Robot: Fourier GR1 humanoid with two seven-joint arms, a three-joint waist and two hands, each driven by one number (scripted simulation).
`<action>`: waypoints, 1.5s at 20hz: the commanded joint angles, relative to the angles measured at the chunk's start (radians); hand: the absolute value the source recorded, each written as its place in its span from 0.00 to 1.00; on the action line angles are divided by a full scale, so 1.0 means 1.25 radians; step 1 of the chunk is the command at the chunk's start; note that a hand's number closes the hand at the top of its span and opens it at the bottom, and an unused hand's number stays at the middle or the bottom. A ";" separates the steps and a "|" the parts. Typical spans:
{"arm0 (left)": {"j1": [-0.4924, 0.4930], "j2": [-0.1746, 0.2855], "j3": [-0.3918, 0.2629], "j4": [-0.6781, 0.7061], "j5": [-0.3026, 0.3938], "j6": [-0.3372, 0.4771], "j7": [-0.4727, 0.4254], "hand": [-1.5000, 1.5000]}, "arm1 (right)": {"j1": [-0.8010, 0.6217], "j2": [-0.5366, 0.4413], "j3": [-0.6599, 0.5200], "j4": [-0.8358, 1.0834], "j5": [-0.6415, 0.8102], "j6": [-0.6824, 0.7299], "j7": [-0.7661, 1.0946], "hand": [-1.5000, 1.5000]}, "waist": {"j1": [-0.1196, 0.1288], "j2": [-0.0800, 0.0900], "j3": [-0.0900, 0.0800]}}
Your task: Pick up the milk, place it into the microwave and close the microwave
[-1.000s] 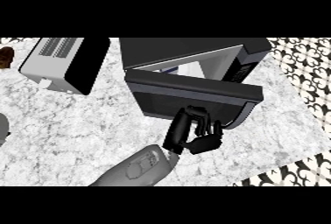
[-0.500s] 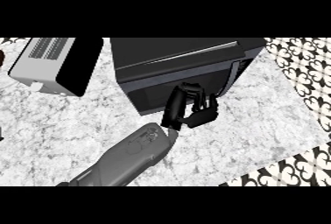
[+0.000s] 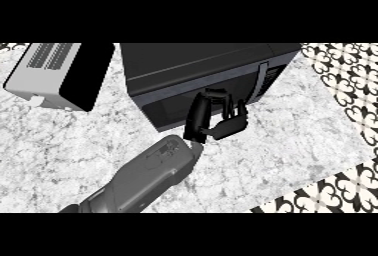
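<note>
Microwave [image 3: 207, 62] door looks flush, milk out of sight, so closing seems done; left hand [image 3: 204, 116] at its front, fingers relaxed and empty, need only withdraw.

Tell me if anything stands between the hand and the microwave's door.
Nothing visible does. The left hand is right at the door of the microwave, which looks shut. The white appliance stands off to the left, out of the way. The milk is not in view.

One microwave [image 3: 193, 70], one white appliance [image 3: 46, 75], one hand [image 3: 218, 118].
</note>
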 commanded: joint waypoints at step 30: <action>-0.089 0.000 0.010 0.094 0.145 -0.014 -0.155 1.00 | -0.117 -0.149 -0.098 0.121 -0.026 0.038 0.020 0.00 | -0.012 0.019 0.006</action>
